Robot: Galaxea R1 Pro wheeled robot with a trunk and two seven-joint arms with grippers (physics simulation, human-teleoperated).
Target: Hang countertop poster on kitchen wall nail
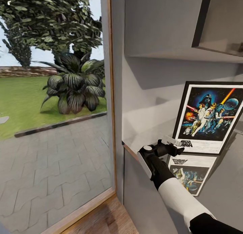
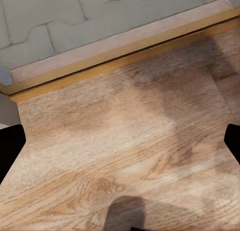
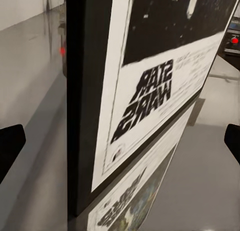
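— At the worktop's left end, by the glass door: thin black-framed Star Wars poster (image 1: 210, 116), standing upright clear of the grey wall, bottom edge on the glossy grey kitchen countertop (image 1: 222, 190), mirrored faintly below.

— And the right gripper (image 1: 172, 141)?

— Level with the poster's lower left corner, close beside the frame. Dark fingertips (image 3: 11, 148) spread wide in the wrist view, frame edge between them, nothing pinched yet.

— Left gripper?

— Hanging over wood-grain floor (image 2: 125, 156); fingers apart, empty.

— Step in hand?

— Judged as the reach, grasp not yet made. Next: ease forward around the frame edge, close, then lift clear without tipping.
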